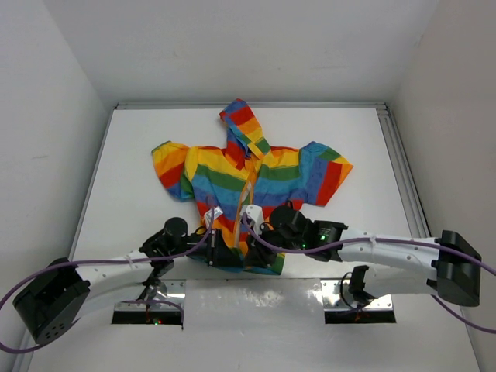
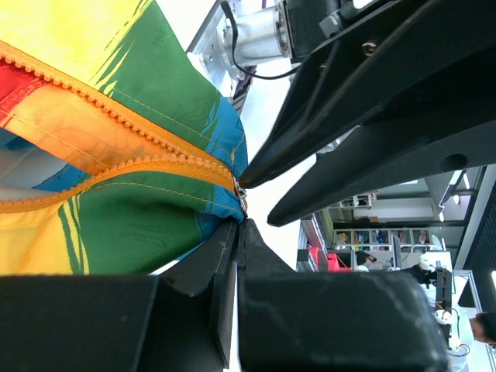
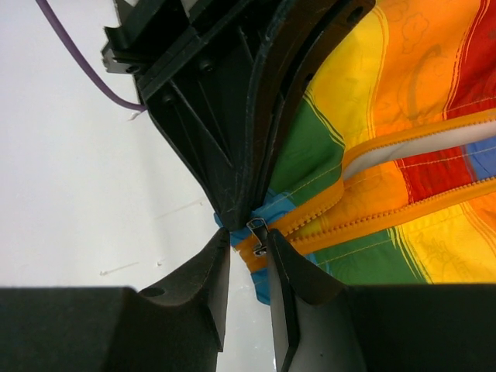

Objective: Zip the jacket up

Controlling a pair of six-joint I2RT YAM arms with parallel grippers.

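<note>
Left tool (image 2: 239, 226) clenches the hem of the jacket (image 1: 232, 174), lifted off the worktop (image 1: 139, 155); right tool (image 3: 249, 236) straddles the zipper pull (image 3: 256, 229), grip unclear. A slipped pinch would tug fabric, bunching it.

Jacket (image 1: 232, 174): horizontal rainbow stripes in red, orange, yellow, green, blue. Zipper tape (image 2: 155, 164): orange. Lining (image 3: 434, 143): pale grey. Table (image 1: 139, 139): white. Cable (image 3: 71, 53): purple.

A white bench (image 1: 132, 163) fills the middle of the top view, with pale walls (image 1: 46, 93) at its left, right and far sides. A metal rail (image 1: 401, 170) runs along its right edge. Near the bottom sit a shiny plate (image 1: 174, 288) at left and another plate (image 1: 335, 291) at right. The lower right of the left wrist view shows distant shelves (image 2: 364, 236) and a blurred person (image 2: 482, 327).
</note>
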